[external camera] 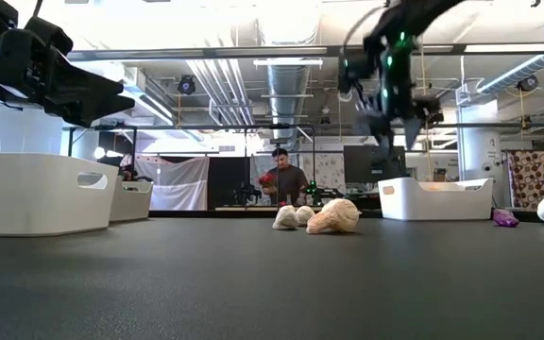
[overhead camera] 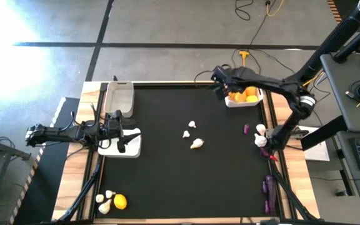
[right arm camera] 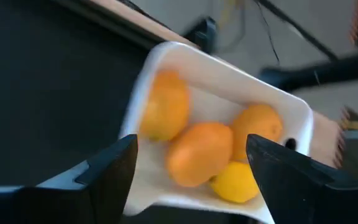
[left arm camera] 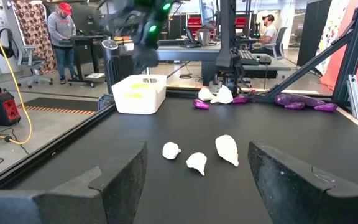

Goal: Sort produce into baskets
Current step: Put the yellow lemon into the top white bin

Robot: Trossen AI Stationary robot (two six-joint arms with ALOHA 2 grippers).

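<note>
White basket (right arm camera: pixel 166 59), rounded corners, smooth glossy wall, at mat's far right edge: holds three round orange citrus (right arm camera: pixel 201 152) plus one yellow lemon (right arm camera: pixel 235 182). Right gripper (right arm camera: pixel 191 165) hovers just above basket's near rim, fingers spread wide, nothing between them. Three whitish lumpy garlic bulbs (left arm camera: pixel 197 162) mid-mat (overhead camera: pixel 167 181), matte black. Left gripper (left arm camera: pixel 197 177) over second white basket (overhead camera: pixel 133 150) at left edge, fingers wide apart, empty.
</note>
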